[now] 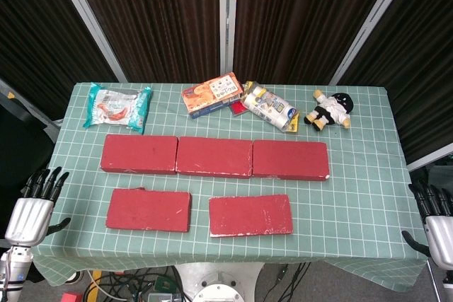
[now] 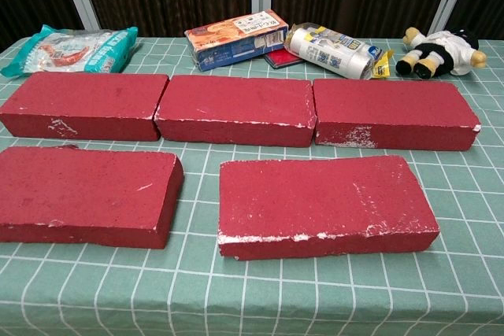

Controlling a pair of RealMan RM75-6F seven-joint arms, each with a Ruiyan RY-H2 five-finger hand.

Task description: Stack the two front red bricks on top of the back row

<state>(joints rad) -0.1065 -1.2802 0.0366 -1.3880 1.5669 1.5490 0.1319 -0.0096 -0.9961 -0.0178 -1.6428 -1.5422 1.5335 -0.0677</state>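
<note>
Three red bricks lie end to end in a back row: left (image 1: 139,153) (image 2: 83,105), middle (image 1: 214,156) (image 2: 236,108), right (image 1: 291,159) (image 2: 394,113). In front of them lie two more red bricks, flat on the cloth: front left (image 1: 148,209) (image 2: 87,194) and front right (image 1: 250,214) (image 2: 324,204). My left hand (image 1: 34,210) hangs off the table's left front corner, fingers apart and holding nothing. Off the right front corner is my right hand (image 1: 435,223), also with fingers apart and nothing in it. Neither hand shows in the chest view.
A green checked cloth (image 1: 354,203) covers the table. Along the back edge lie a teal snack bag (image 1: 117,106), an orange box (image 1: 211,94), a white wrapped roll (image 1: 270,107) and a small plush doll (image 1: 330,111). Dark curtains stand behind.
</note>
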